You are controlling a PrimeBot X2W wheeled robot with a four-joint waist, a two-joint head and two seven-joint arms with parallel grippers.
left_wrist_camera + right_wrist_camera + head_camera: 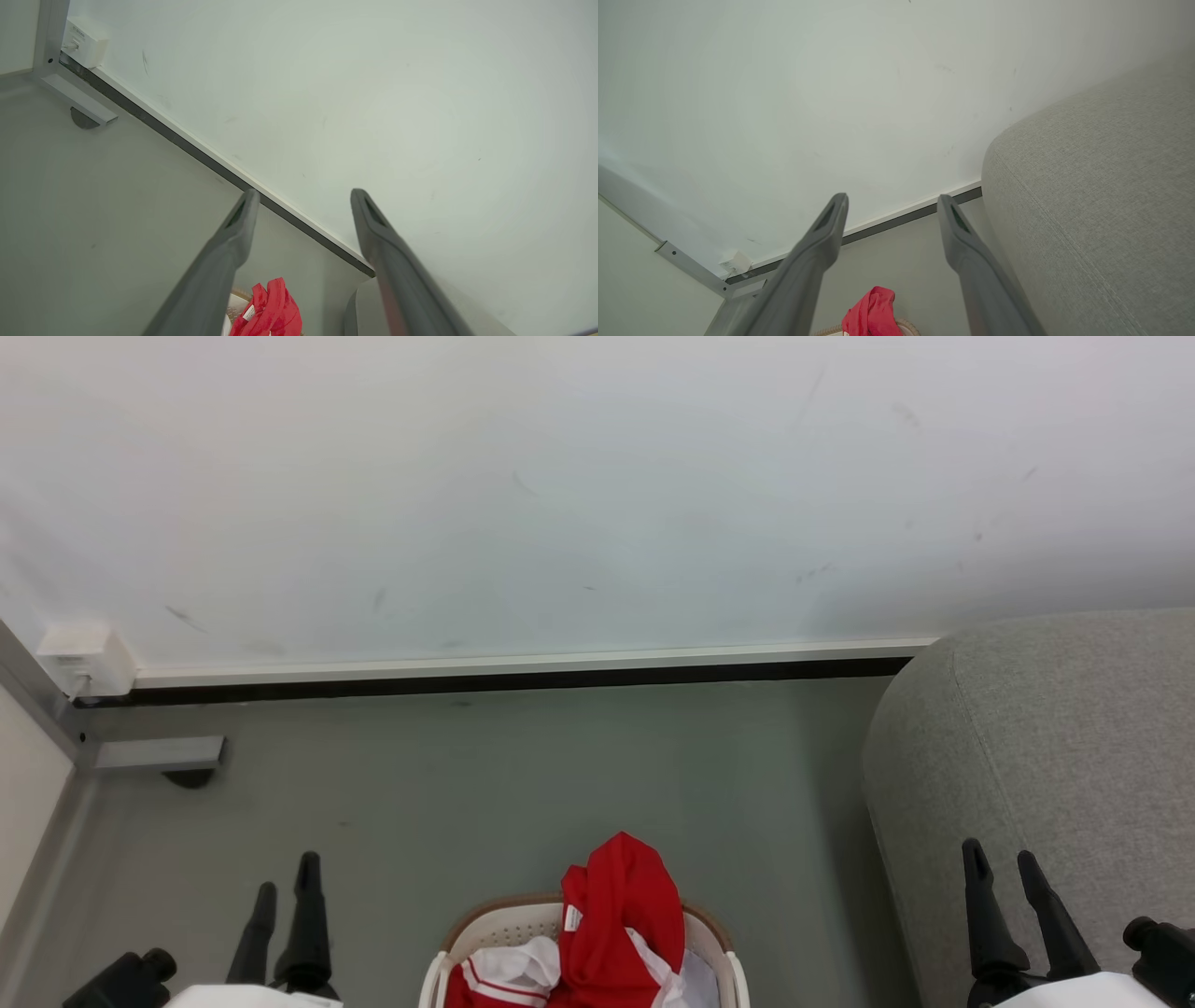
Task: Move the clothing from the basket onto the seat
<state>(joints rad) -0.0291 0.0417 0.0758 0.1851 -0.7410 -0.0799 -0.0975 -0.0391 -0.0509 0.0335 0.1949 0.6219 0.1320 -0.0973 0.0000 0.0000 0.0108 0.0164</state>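
There was the basket (435, 978) on the floor, cream plastic with a brown rim and rounded corners. The red clothes (621, 915) were heaped inside it, soft and crumpled with white trim, one fold peaking above the rim. Off to its right sat the sofa (1055, 737), grey woven fabric, plump and round-edged. The left end effector (287, 873) and right end effector (999, 851) both stood wide open, gripping nothing.

Pale white wall (560, 476) with faint dark scuffs. White skirting strip (523, 663), black gap under it. Smooth grey-green floor (523, 775). Small white box (86, 658) low in the left corner, beside a grey metal frame (42, 709) and its foot bar (159, 753). Soft, even light.
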